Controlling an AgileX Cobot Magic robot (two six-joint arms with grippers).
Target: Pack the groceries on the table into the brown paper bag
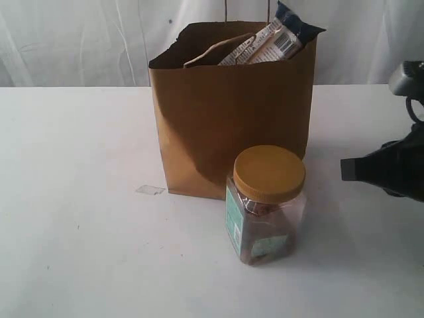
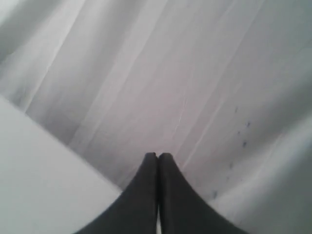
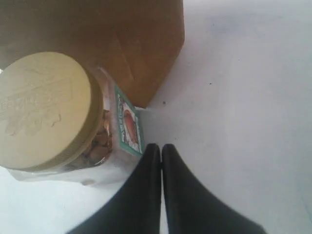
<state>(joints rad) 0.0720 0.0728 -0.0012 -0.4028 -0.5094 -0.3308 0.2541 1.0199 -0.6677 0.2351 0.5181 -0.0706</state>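
The right gripper (image 3: 157, 146) is seen with its jaws pressed together and nothing held between them; in the exterior view it (image 1: 344, 169) is held well above the table (image 1: 79, 232) at the right edge, with its tip turned toward the jar (image 1: 265, 212). A clear gap is left between tip and jar. In the right wrist view the jar (image 3: 48, 112) is found just beside the fingertips, its teal label (image 3: 129, 127) turned toward them and its yellow lid (image 3: 41, 109) screwed on. The jar is stood upright on the table, directly in front of the bag (image 1: 225, 119) and close to its front wall; whether the two touch cannot be told. The bag is set upright near the middle of the table with its mouth open and its thin handles (image 1: 225, 10) raised. A dark-blue packet (image 1: 278, 36) is leaned inside it, its top poking out above the rim at the right. A small clear scrap (image 1: 150, 190) is left on the table by the bag's left corner. The left gripper (image 2: 157, 155) is likewise closed on nothing and is pointed at a white curtain (image 2: 170, 73); it is not caught by the exterior view.
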